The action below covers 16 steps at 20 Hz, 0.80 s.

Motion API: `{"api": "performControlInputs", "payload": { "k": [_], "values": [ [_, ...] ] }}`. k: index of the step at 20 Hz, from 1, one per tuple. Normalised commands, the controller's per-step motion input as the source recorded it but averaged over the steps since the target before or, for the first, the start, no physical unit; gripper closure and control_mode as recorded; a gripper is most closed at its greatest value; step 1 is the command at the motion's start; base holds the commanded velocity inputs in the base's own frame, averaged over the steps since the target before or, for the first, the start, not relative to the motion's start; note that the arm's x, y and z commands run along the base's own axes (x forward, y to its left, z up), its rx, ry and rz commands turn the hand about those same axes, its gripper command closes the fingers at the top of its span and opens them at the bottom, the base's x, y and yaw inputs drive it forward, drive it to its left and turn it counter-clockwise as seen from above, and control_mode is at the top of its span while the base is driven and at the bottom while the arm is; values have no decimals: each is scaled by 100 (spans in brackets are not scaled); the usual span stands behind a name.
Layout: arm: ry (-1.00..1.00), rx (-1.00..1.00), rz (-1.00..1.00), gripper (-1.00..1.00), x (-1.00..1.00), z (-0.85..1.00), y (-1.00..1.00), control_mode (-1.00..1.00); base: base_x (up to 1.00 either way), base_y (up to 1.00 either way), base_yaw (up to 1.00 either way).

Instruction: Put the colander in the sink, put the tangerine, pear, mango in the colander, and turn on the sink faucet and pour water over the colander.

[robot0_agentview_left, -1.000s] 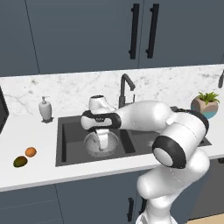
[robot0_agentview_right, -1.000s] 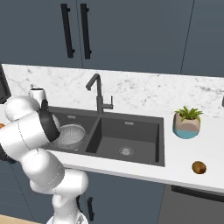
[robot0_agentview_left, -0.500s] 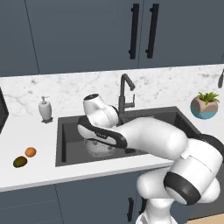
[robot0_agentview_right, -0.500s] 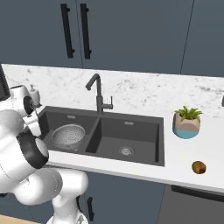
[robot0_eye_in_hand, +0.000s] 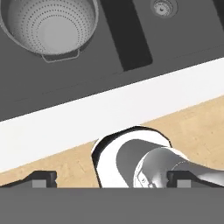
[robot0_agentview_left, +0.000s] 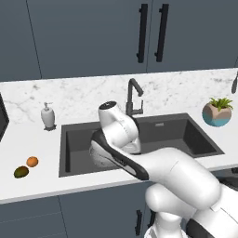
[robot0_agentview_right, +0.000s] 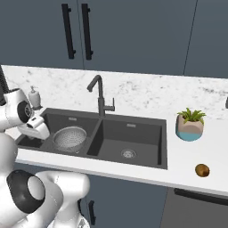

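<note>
The silver colander point(robot0_agentview_right: 70, 138) stands empty in the left basin of the dark sink point(robot0_agentview_right: 133, 133); in the hand view the colander point(robot0_eye_in_hand: 49, 25) is at the top left. My gripper point(robot0_eye_in_hand: 116, 179) hovers open, with nothing between its fingertips point(robot0_eye_in_hand: 43, 178), over the counter's front edge beside that basin. In the right base view the hand point(robot0_agentview_right: 38, 128) is just left of the colander. The tangerine point(robot0_agentview_left: 32, 161) and mango point(robot0_agentview_left: 20, 172) lie together on the counter left of the sink. The pear is on the counter right of the sink, near the front edge. The sink faucet point(robot0_agentview_right: 100, 95) stands behind the divider, with no water at its spout.
A white soap dispenser point(robot0_agentview_left: 48, 115) stands at the sink's back left corner. A potted plant point(robot0_agentview_right: 190, 124) sits right of the sink, and the small brown pear point(robot0_agentview_right: 202, 169) lies near the front edge there. My arm point(robot0_agentview_left: 139, 162) covers the left basin in the left base view.
The hand has pulled out of the left basin and swung left and toward the counter's front edge. The colander stays in the basin, and the jaws remain open.
</note>
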Motion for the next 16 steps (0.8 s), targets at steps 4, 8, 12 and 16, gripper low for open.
{"api": "performControlInputs", "payload": {
  "k": [4, 8, 12, 16],
  "values": [
    [2, 0, 18, -100, -20, 5, -34, -100, 0, 0, 0],
    [5, 0, 16, -100, -17, 3, -33, -100, 0, 0, 0],
    [1, 1, 18, -100, -23, 11, -54, -100, 0, 0, 0],
    [0, 1, 4, -100, -16, 26, -62, -100, 0, 0, 0]
  ]
}}
